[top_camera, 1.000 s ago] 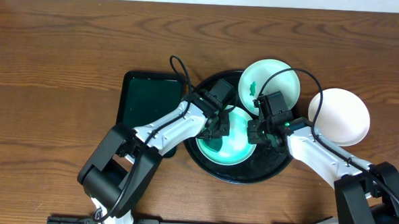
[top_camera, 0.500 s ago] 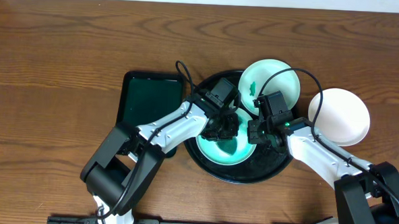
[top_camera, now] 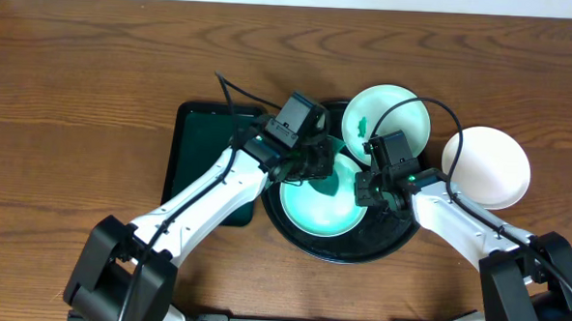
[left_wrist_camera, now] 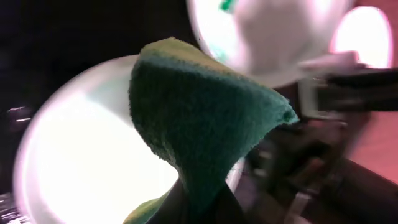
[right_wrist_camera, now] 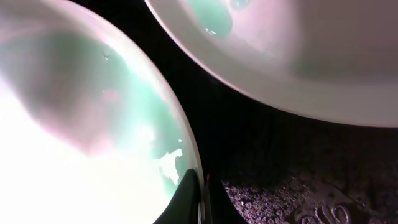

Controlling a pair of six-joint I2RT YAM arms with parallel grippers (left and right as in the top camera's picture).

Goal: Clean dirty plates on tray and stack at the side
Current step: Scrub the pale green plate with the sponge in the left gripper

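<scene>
Clamping green sponge (left_wrist_camera: pixel 199 118) in left gripper (top_camera: pixel 318 172), over far edge of greenish plate (top_camera: pixel 317 215) on black tray (top_camera: pixel 359 253); pinching that plate's right rim with right gripper (top_camera: pixel 367 191); next: straight down onto plate

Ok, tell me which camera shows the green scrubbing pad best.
Left wrist: the green pad fills the frame, pinched in the left end effector over the tinted plate. Overhead shows only a dark scrap of it beneath that end effector. Right wrist shows none of it.
</scene>
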